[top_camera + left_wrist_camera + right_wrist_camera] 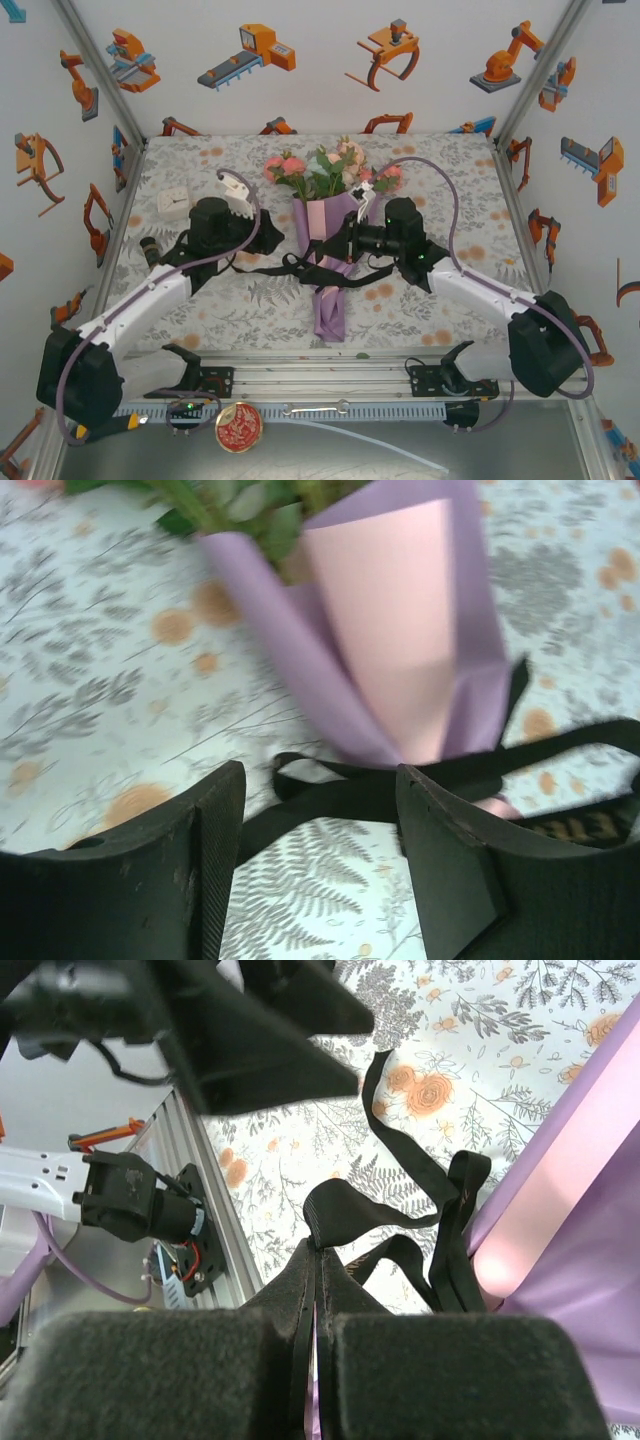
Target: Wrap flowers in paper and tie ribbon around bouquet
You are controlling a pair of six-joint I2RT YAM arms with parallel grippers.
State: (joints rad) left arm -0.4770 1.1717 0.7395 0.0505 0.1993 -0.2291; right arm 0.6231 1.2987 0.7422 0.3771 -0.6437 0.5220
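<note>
The bouquet (322,225) lies at the table's middle, pink and cream flowers (325,170) at the far end and the lilac paper (330,305) tapering toward me. A black ribbon (265,268) crosses the cone's narrow waist and trails left. My left gripper (272,240) sits just left of the cone. In the left wrist view its jaws (320,780) stand open, the ribbon (330,800) running loose across the gap at the fingertips in front of the paper (390,650). My right gripper (340,245) is at the cone's right side. Its jaws (318,1250) are shut on the ribbon (350,1210), which loops out beside the paper (560,1260).
A white clock (173,203) lies at the back left of the floral tablecloth (440,180). An aluminium rail (330,375) runs along the near edge, and a round red-gold tin (238,427) rests below it. The left arm's black fingers (250,1030) hang close above in the right wrist view.
</note>
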